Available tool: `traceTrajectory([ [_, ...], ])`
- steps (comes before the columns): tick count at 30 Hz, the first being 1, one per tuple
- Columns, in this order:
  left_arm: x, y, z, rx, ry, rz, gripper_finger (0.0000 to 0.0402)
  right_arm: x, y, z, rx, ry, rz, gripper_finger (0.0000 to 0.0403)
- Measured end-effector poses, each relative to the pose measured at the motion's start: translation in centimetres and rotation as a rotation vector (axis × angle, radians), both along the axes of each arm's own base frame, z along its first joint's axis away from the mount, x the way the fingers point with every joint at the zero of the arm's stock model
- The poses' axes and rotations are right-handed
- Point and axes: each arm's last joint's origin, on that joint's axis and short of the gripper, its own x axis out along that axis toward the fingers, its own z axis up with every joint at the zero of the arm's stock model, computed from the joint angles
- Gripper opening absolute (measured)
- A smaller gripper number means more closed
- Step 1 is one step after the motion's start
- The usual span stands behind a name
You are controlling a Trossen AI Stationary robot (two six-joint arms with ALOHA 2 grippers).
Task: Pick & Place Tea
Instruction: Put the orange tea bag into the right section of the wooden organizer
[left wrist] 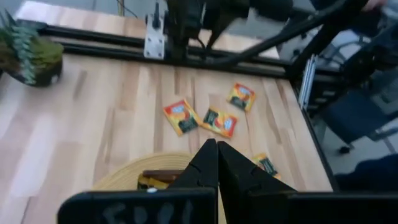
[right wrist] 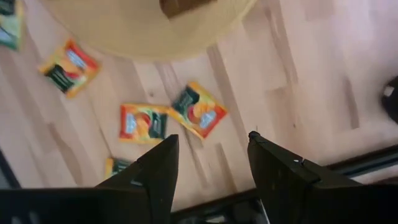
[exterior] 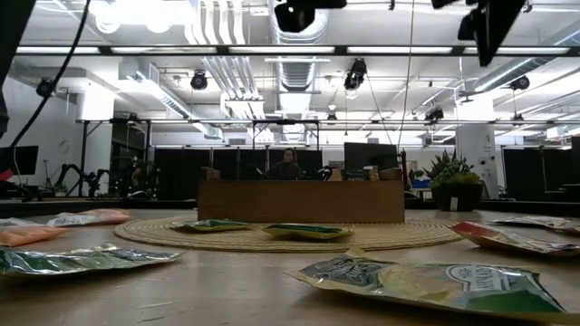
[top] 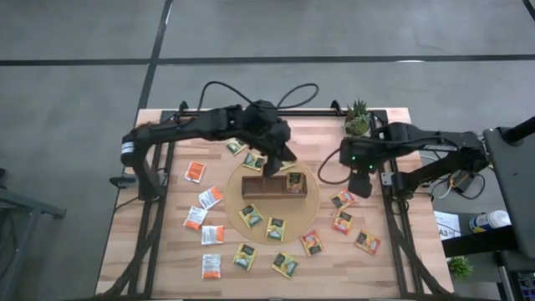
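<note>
The tea lies as small square sachets all over the table: white and orange ones (top: pixel 210 197) at the left, yellow-green ones (top: pixel 276 227) on and near the round woven mat (top: pixel 235 189), orange-red ones (top: pixel 342 221) at the right. A brown wooden tray (top: pixel 259 186) stands on the mat, with one sachet (top: pixel 295 182) in its right compartment. My left gripper (top: pixel 284 159) hangs shut above the tray's far side with nothing between its fingers (left wrist: pixel 217 163). My right gripper (right wrist: pixel 211 149) points down, open, above two orange-red sachets (right wrist: pixel 199 112) right of the mat.
A small potted plant (top: pixel 359 119) stands at the far right of the table. Black rails (top: pixel 159 196) run along the left and right edges. Bare wood lies between the mat and the plant.
</note>
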Motion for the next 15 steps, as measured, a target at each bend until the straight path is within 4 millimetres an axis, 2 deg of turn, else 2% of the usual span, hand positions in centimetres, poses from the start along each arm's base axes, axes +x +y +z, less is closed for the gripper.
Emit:
traceTrajectory([
  [6,-2.3,-0.3,-1.1,-0.021,-0.060,0.057,0.0002,0.5,0.2,-3.1,0.037,-0.016,0.068,0.0211],
  [15,-6.6,-0.6,-1.3,-0.062,-0.321,0.206,0.0002,0.4,0.3,-9.2,0.044,0.055,0.226,0.0257],
])
